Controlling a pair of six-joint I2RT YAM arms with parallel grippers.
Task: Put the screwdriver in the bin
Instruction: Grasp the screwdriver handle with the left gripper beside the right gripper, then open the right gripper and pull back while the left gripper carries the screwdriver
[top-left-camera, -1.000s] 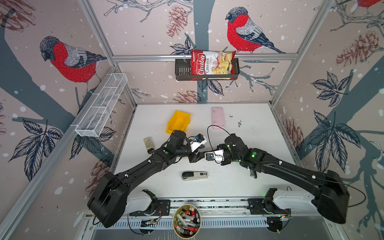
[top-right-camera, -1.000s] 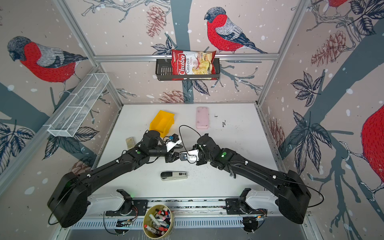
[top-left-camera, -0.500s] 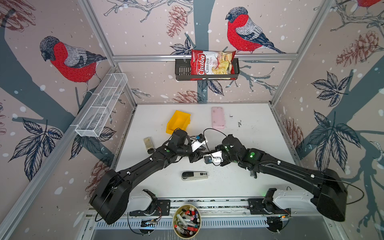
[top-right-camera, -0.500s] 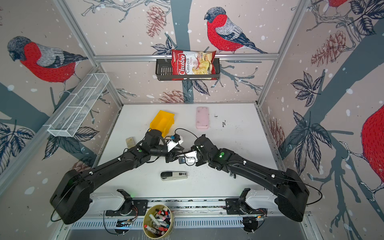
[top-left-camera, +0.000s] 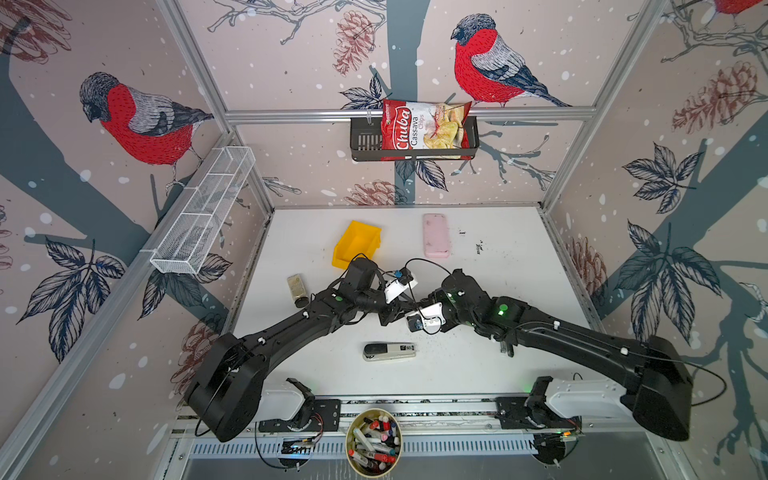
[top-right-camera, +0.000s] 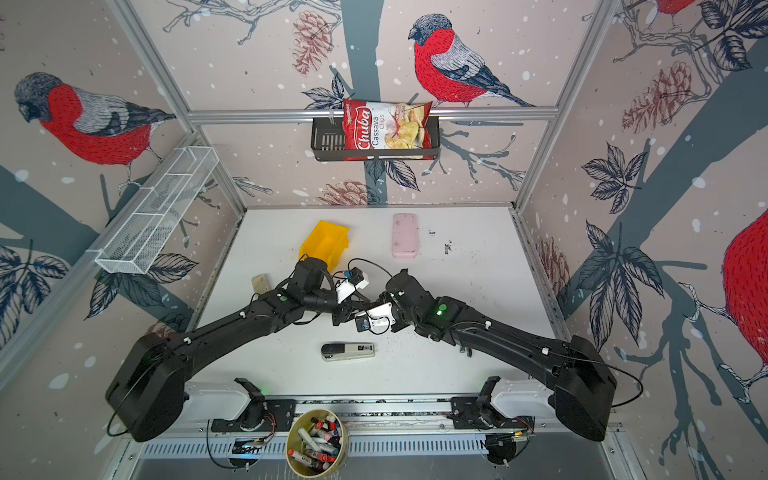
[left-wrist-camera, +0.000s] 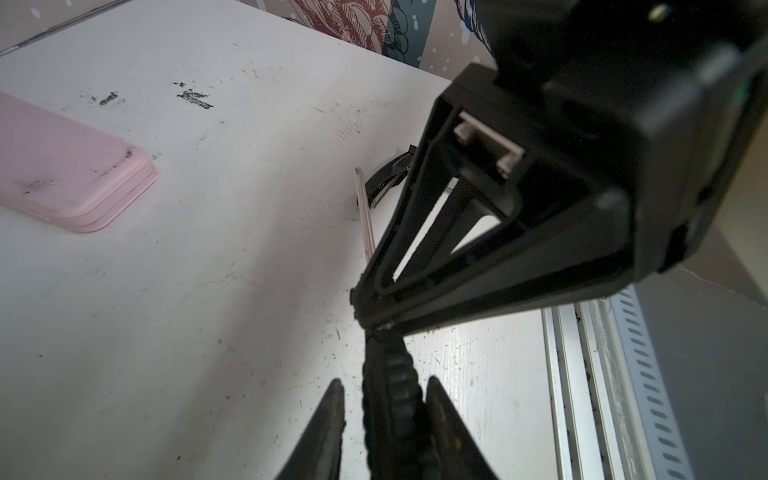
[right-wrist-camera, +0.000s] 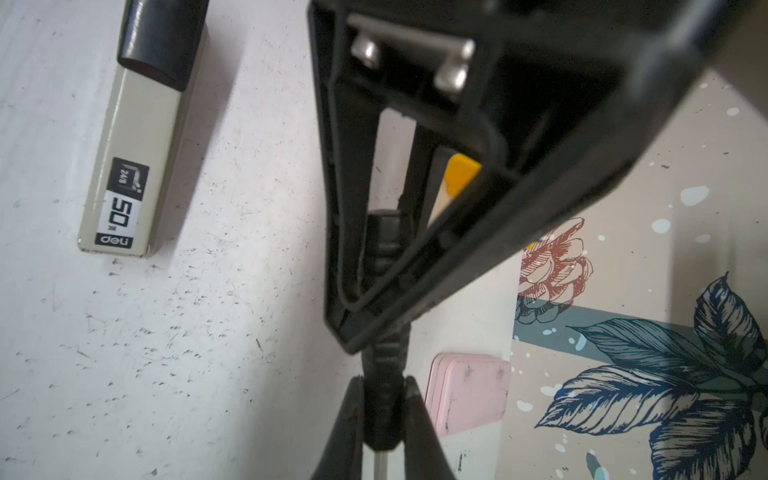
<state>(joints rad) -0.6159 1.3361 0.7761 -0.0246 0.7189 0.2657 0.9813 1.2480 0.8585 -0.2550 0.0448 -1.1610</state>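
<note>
Screwdriver is held between the two grippers over the middle of the surface. The right gripper is clamped tight on its black ribbed handle, while the left gripper sits narrowly apart around the same handle, one finger touching and a thin gap at the other. The yellow bin stands farther back on the surface, just behind the left wrist, apart from the screwdriver

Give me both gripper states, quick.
Left gripper: open, straddling the screwdriver handle, with a gap visible on one side.
Right gripper: closed on the screwdriver handle.
</note>
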